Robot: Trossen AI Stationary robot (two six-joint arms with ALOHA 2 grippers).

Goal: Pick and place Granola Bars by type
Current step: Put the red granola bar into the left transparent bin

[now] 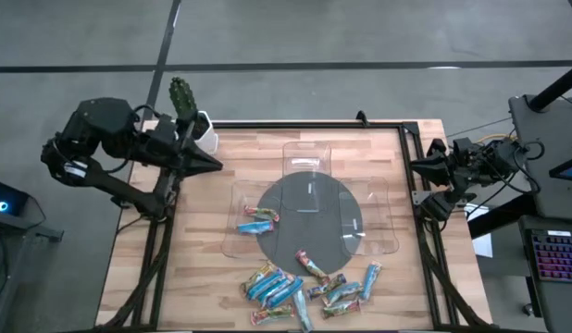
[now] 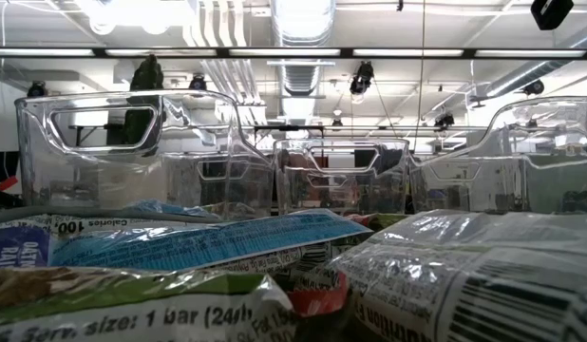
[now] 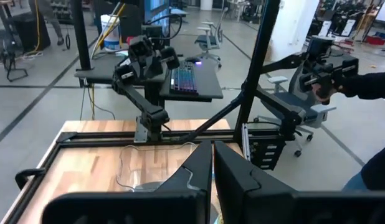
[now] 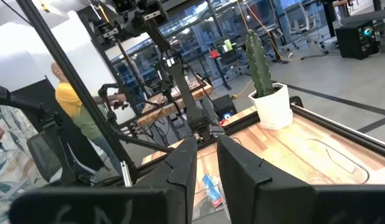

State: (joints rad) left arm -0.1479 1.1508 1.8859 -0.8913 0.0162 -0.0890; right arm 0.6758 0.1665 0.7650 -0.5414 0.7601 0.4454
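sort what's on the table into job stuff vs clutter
Job:
- bars, piled at the table's near edge
- two bars already in the left tray
- the other clear trays

Clutter:
- cactus in a white pot
- grey disc under the trays

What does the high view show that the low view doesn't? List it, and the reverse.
Only the high view: the left gripper and right gripper parked at opposite table edges, the grey disc. Only the low view: ceiling ducts and readable wrapper print. Both: the clear trays and the granola bars.
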